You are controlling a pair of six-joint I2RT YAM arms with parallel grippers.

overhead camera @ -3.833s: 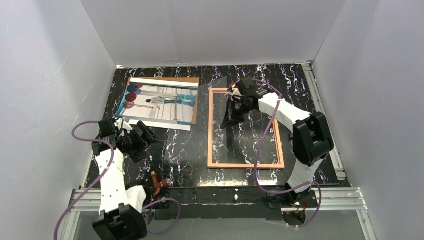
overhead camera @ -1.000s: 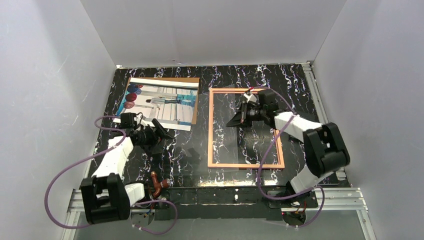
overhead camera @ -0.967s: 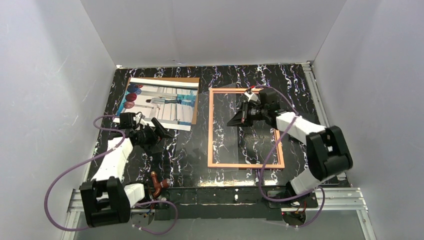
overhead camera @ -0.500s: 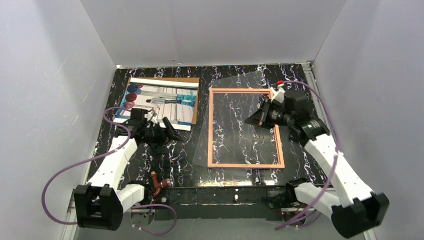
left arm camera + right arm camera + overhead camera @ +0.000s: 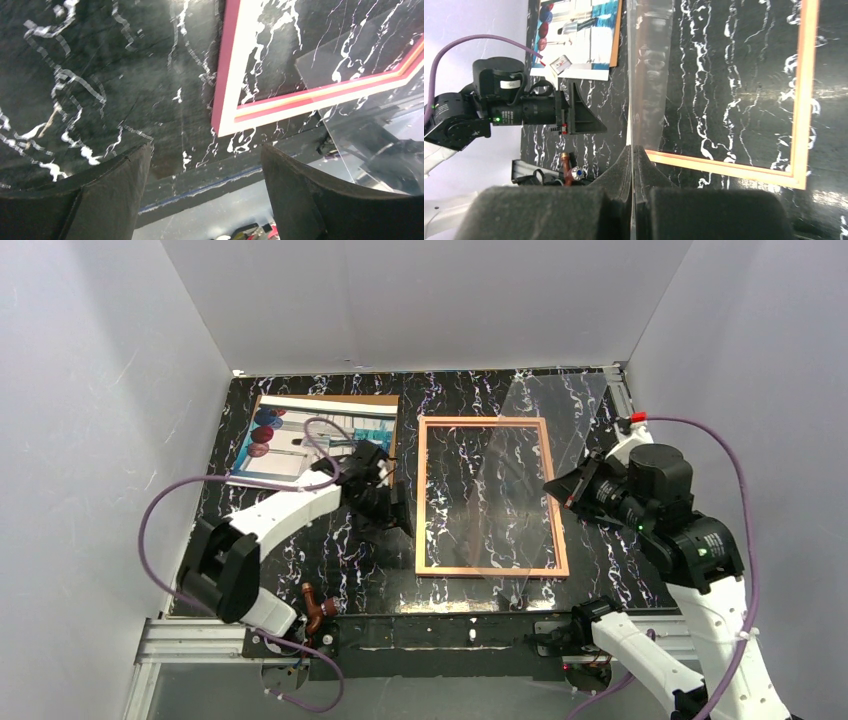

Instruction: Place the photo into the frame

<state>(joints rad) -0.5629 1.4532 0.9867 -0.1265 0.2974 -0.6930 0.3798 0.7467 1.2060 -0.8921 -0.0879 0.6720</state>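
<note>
The scene is enclosed by three plain white walls: a back wall (image 5: 420,300), a left wall (image 5: 90,440) and a right wall (image 5: 760,360), which are joined at the far corners. The table (image 5: 330,570) is covered with a black surface marked with white marble-like veins. Along its near edge a silver metal rail (image 5: 165,638) is mounted, and a second rail (image 5: 619,395) is seen along the right edge. Everything is lit evenly, and only soft shadows are cast.
</note>
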